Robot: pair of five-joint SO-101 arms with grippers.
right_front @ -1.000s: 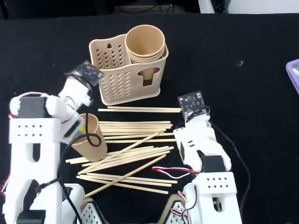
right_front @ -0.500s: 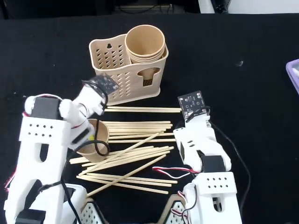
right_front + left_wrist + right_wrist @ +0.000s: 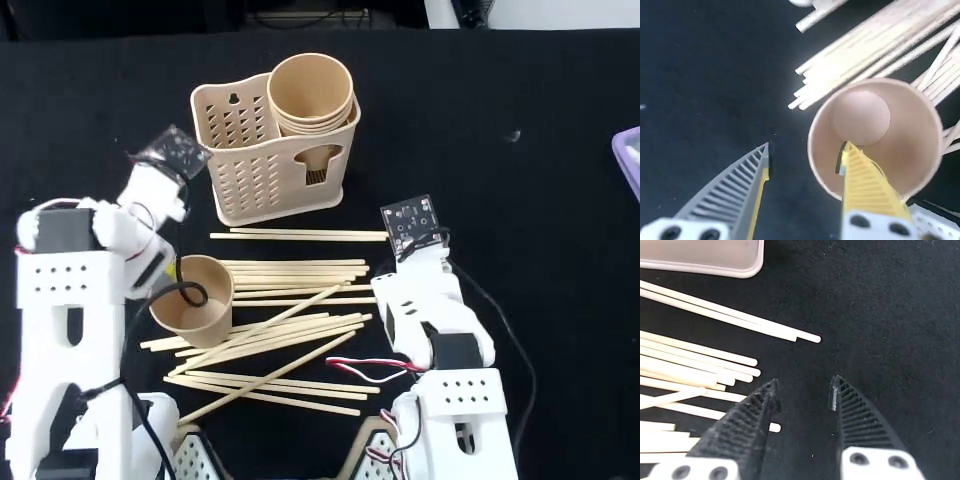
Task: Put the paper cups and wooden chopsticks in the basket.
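One paper cup (image 3: pixel 192 298) stands upright at the left end of the chopstick pile, its mouth up. My left gripper (image 3: pixel 805 147) is open, with the yellow finger (image 3: pixel 865 185) inside the cup (image 3: pixel 875 135) and the grey finger outside, the near wall between them. Several wooden chopsticks (image 3: pixel 285 310) lie scattered on the black table. The beige basket (image 3: pixel 250 165) stands behind them, with a stack of paper cups (image 3: pixel 311 92) in its right compartment. My right gripper (image 3: pixel 804 384) is open over bare table, just off the chopstick ends (image 3: pixel 730 365).
A purple object (image 3: pixel 629 160) sits at the table's right edge. The right arm (image 3: pixel 425 305) stands beside the pile's right end. The basket's base (image 3: pixel 700 257) lies ahead of the right gripper. Black table stretches to the far right.
The cup was tilted on its side at the left gripper and now stands upright. The left arm swung right toward the basket, then back left. The right arm stayed still.
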